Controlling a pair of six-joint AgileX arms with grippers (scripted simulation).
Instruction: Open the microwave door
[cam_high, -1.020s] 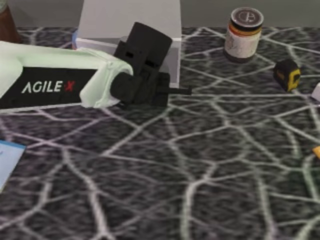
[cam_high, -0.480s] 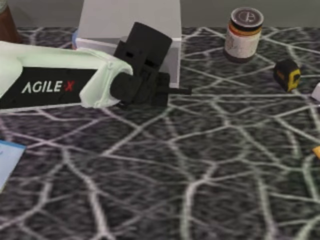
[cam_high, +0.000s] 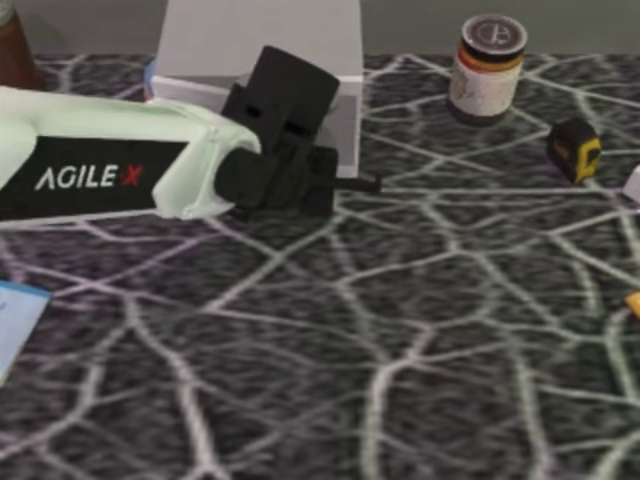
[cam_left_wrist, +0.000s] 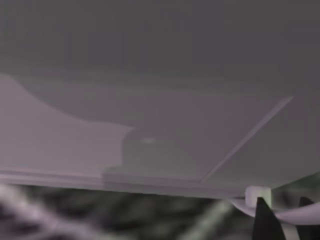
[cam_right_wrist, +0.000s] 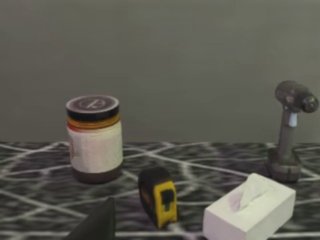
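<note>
Left arm reaching to the microwave front

"AGILE X" is showing on the left arm; its left claw (cam_high: 352, 182) is sitting at the microwave door (cam_high: 348, 130), fingers' state impossible to tell. The microwave (cam_high: 262, 40) is standing at the tabletop's (cam_high: 420, 330) far left-centre, front facing the near edge.
</note>
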